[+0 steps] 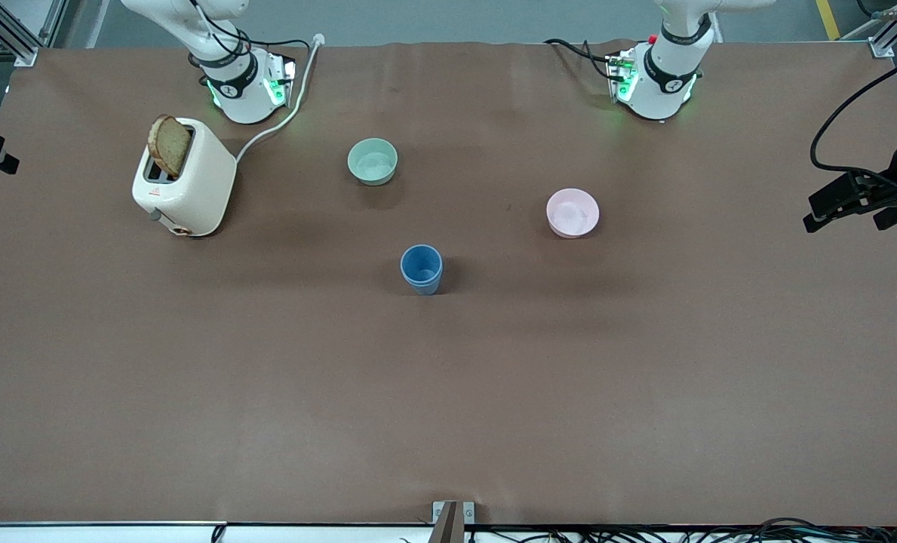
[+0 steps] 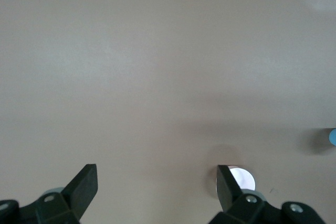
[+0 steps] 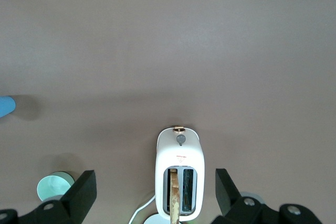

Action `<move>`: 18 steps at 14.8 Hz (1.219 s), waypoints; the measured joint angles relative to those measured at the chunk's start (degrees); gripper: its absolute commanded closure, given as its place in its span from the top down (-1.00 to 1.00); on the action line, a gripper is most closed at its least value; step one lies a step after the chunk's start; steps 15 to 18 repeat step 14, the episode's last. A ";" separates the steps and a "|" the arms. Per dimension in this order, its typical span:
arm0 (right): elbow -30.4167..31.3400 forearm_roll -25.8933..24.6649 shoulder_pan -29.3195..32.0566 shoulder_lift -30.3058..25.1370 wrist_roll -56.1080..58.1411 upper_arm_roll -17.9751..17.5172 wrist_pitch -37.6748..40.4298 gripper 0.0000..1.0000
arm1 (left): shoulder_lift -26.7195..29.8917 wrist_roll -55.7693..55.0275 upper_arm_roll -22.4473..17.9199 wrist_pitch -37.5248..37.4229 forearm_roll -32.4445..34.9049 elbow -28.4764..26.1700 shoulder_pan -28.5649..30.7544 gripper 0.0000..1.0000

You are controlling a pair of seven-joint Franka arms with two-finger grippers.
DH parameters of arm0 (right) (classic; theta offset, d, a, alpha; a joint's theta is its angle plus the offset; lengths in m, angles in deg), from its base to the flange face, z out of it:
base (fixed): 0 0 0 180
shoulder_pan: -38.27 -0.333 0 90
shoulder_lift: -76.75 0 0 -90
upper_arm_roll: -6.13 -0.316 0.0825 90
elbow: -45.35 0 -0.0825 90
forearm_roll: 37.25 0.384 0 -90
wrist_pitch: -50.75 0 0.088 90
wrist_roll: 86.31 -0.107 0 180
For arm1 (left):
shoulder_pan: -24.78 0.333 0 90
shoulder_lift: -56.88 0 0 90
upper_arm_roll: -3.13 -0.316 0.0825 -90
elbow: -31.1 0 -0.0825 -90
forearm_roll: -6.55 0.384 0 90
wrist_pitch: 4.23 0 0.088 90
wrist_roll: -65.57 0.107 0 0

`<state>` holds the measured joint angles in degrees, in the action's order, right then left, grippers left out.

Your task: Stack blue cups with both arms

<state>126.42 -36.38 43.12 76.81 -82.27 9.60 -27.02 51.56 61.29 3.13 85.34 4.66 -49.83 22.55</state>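
Observation:
I see blue only at one spot: a blue cup (image 1: 421, 269) stands upright near the middle of the brown table (image 1: 448, 392). I cannot tell whether a second cup sits nested in it. Its edge shows in the left wrist view (image 2: 333, 137) and in the right wrist view (image 3: 5, 106). My left gripper (image 2: 156, 174) is open and empty, high over bare table beside the pink bowl (image 2: 244, 178). My right gripper (image 3: 155, 177) is open and empty, high over the toaster (image 3: 179, 177). Both grippers show at the edges of the front view; the arm bases show too.
A mint-green bowl (image 1: 373, 161) stands farther from the front camera than the cup. The pink bowl (image 1: 572, 213) lies toward the left arm's end. A white toaster (image 1: 188, 185) with a bread slice (image 1: 169, 145) and a cord stands near the right arm's base. My dark grippers show at both table ends.

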 measured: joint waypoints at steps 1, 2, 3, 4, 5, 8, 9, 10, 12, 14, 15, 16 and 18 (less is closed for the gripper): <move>0.00 0.00 0.00 0.00 0.01 -0.01 0.00 1.00 | 0.01 0.00 0.00 -0.15 0.00 0.00 0.01 1.00; 0.00 0.00 0.00 0.00 0.01 -0.01 0.00 1.00 | 0.02 0.00 0.04 -0.20 0.00 0.00 0.01 1.00; 0.00 0.00 0.00 0.00 0.02 -0.01 0.00 1.00 | 0.01 0.00 0.08 -0.21 0.00 -0.01 0.01 1.00; 0.00 0.00 0.00 0.00 0.03 -0.01 0.00 1.00 | 0.01 0.00 0.14 -0.21 0.00 -0.04 0.01 1.00; 0.00 0.00 0.00 0.00 0.03 -0.01 0.00 1.00 | 0.01 0.00 0.20 -0.21 0.00 -0.06 0.01 1.00; 0.00 0.00 0.00 0.00 0.04 -0.02 0.00 1.00 | 0.02 0.00 0.25 -0.21 0.00 -0.06 0.01 1.00; 0.00 0.00 0.00 0.00 0.04 -0.02 0.00 1.00 | 0.01 0.00 0.29 -0.21 0.00 -0.06 0.01 1.00; 0.00 0.00 -0.01 0.00 0.04 -0.02 0.00 1.00 | 0.02 0.00 0.33 -0.21 0.00 -0.06 0.00 1.00; 0.00 0.01 -0.02 0.00 0.06 -0.05 0.00 1.00 | 0.02 0.00 0.43 -0.21 0.00 -0.06 -0.01 1.00; 0.00 0.01 -0.02 0.00 0.06 -0.05 0.00 1.00 | 0.02 0.00 0.56 -0.21 0.00 -0.06 -0.01 1.00; 0.00 0.01 -0.02 0.00 0.06 -0.05 0.00 1.00 | 0.02 0.00 0.56 -0.21 0.00 -0.06 -0.01 1.00; 0.00 0.01 -0.02 0.00 0.06 -0.05 0.00 1.00 | 0.02 0.00 0.56 -0.21 0.00 -0.06 -0.01 1.00; 0.00 0.01 -0.02 0.00 0.06 -0.05 0.00 1.00 | 0.02 0.00 0.56 -0.21 0.00 -0.06 -0.01 1.00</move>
